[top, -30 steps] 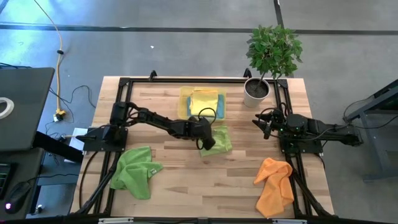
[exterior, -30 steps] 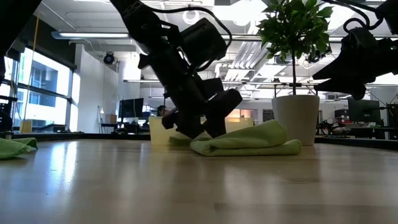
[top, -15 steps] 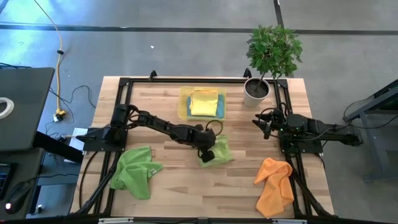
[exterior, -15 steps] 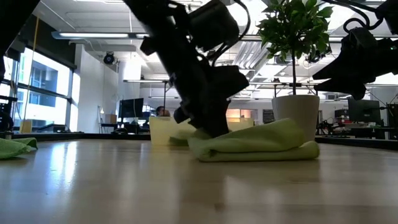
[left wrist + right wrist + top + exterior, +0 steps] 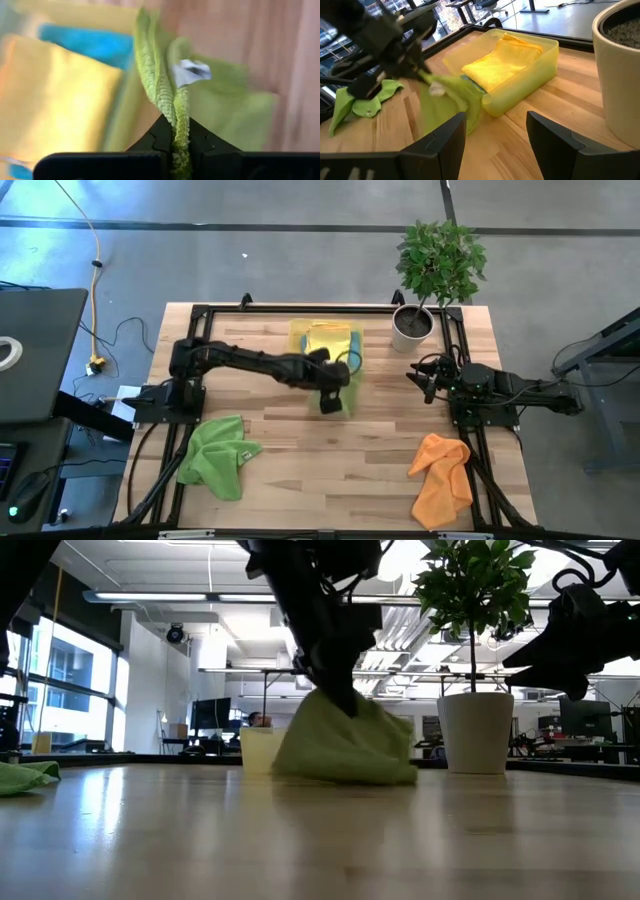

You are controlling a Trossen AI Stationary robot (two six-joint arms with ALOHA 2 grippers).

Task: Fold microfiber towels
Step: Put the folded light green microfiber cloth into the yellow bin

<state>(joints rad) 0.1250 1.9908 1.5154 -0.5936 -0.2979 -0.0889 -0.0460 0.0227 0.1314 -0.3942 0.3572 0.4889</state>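
The left gripper (image 5: 180, 137) is pinched together on a bunched edge of a folded green towel (image 5: 170, 95), lifted over the middle of the wooden table (image 5: 290, 470), just beside the yellow tray (image 5: 530, 82). The cloth hangs soft and limp from the jaws, its lower folds touching or nearly touching the wood in the low view (which one is hard to tell). It looks light and floppy, so a pinch at an edge or corner seems the sensible hold, though the folds may slip apart. In the tray lie a yellow towel (image 5: 500, 62) over a blue towel (image 5: 85, 45), mostly hidden. Another green towel (image 5: 218, 452) and an orange towel (image 5: 440, 475) lie crumpled near the table's front corners. The right gripper (image 5: 495, 127) waits with fingers apart beside the potted plant (image 5: 425, 280).
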